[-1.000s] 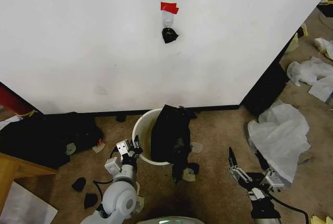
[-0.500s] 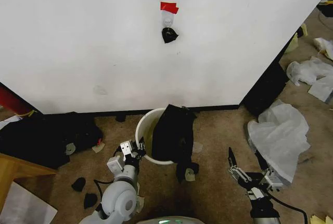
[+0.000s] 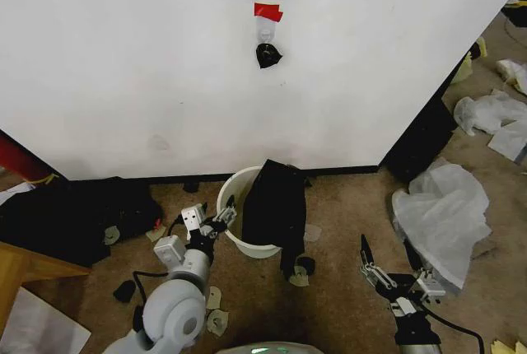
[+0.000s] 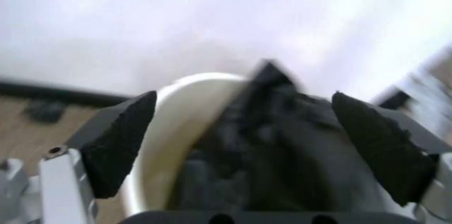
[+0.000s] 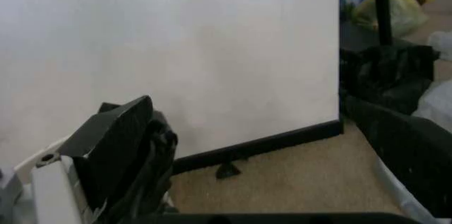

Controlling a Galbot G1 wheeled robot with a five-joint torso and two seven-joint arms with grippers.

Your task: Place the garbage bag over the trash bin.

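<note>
The white trash bin (image 3: 231, 200) stands on the carpet by the wall. A black garbage bag (image 3: 276, 206) is draped over its right rim and hangs down the outside to the floor. My left gripper (image 3: 216, 221) is open at the bin's left wall. In the left wrist view its fingers (image 4: 116, 139) spread wide, with the bin (image 4: 177, 123) and the bag (image 4: 282, 144) just ahead between them. My right gripper (image 3: 391, 259) hovers open low at the right, apart from the bin. The right wrist view shows the bag (image 5: 161, 152) beside one of its fingers (image 5: 113, 144).
A heap of black bags (image 3: 90, 214) lies left of the bin. White plastic sheets (image 3: 445, 206) lie at the right. A black scrap under red tape (image 3: 268, 53) hangs on the wall. Small scraps (image 3: 132, 305) dot the carpet. A wooden corner (image 3: 25, 267) juts in at the left.
My left gripper has opened and risen at the bin's left side. Bin and bag have slid a little right and toward the wall. The right arm has stayed put.
</note>
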